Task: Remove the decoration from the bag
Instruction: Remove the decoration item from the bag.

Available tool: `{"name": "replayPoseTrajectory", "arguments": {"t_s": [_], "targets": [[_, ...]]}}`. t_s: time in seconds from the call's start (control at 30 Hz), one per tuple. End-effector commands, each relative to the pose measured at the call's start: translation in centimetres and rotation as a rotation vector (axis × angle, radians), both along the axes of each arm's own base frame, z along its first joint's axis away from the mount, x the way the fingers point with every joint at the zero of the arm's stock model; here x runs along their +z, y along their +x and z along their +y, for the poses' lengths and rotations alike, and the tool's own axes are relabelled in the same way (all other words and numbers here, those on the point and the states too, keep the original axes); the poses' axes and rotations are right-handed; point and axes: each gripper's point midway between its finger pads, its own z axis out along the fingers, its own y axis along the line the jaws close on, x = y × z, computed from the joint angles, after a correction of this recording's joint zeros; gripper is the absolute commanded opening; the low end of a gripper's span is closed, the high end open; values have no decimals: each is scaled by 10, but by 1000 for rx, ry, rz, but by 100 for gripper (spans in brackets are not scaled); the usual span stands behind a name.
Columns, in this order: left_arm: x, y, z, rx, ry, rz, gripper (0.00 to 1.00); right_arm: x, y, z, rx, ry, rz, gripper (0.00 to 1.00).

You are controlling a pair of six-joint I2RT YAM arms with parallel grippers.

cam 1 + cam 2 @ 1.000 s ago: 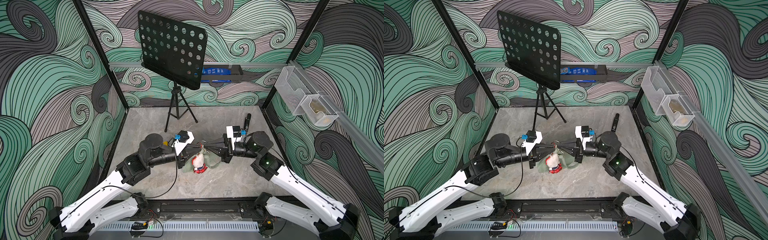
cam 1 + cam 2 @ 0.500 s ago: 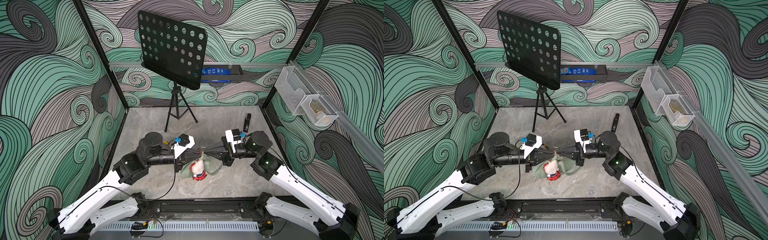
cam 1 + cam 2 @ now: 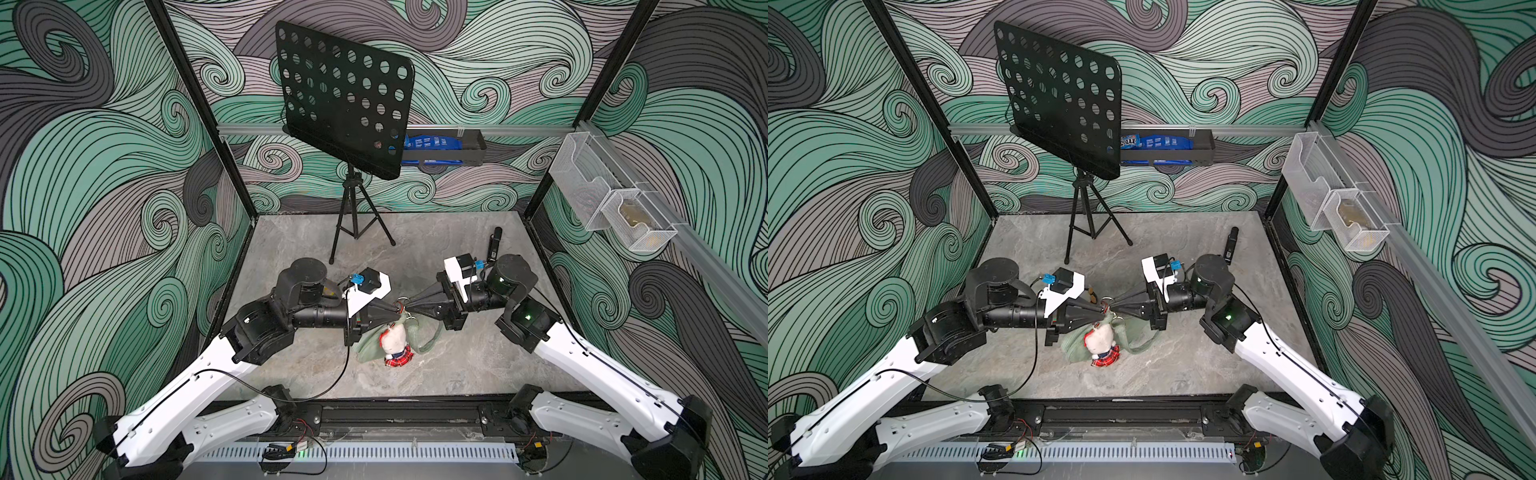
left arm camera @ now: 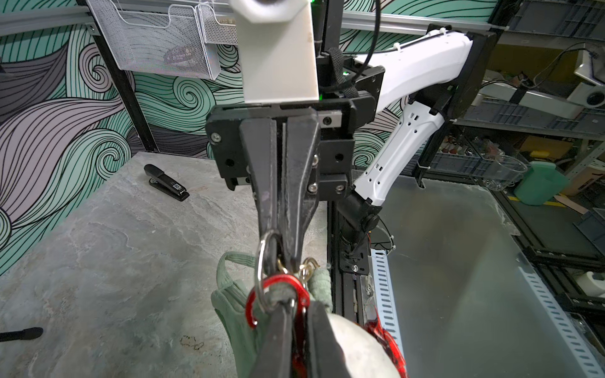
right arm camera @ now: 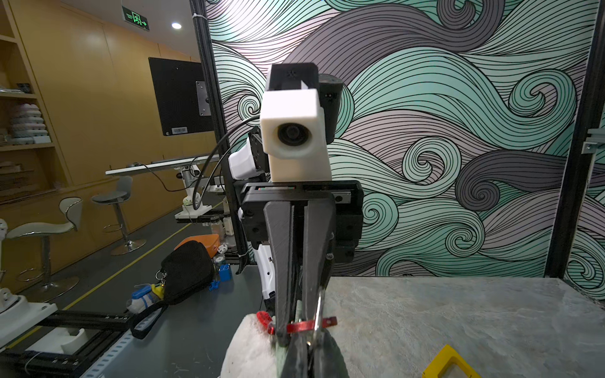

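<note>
The sage-green bag (image 3: 368, 347) (image 3: 1073, 343) hangs from my grippers above the grey floor near the front. The decoration, a white plush (image 3: 395, 341) (image 3: 1101, 341) in a red plaid skirt, hangs beside it. A red carabiner (image 4: 253, 302) (image 5: 296, 326) joins the plush to the bag's metal ring (image 4: 260, 261). Above the bag my left gripper (image 3: 397, 310) (image 4: 296, 306) and right gripper (image 3: 409, 307) (image 5: 306, 338) meet tip to tip. The left one is shut on the carabiner. The right one is shut at the ring, beside the green strap (image 4: 322, 283).
A black music stand (image 3: 345, 95) on a tripod (image 3: 353, 216) stands at the back. A black stapler (image 3: 494, 245) (image 4: 167, 183) lies at the back right. Wire baskets (image 3: 611, 199) hang on the right wall. A yellow object (image 5: 448, 363) lies on the floor behind my left gripper.
Both grippers have shifted slightly towards the front. The plush and bag have moved forward with them.
</note>
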Motion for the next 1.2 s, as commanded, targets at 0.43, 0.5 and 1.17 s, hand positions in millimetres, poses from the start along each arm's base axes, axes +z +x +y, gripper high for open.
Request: {"name": "replayPoseTrajectory", "arguments": {"t_s": [0.43, 0.5, 1.17], "targets": [[69, -23, -5, -149, -164, -201, 10, -21, 16, 3, 117, -94, 246, 0], [68, -22, -6, -150, -159, -190, 9, -20, 16, 3, 120, -93, 248, 0], [-21, 104, 31, 634, -34, -23, 7, -38, 152, -56, -715, -94, 287, 0]]}}
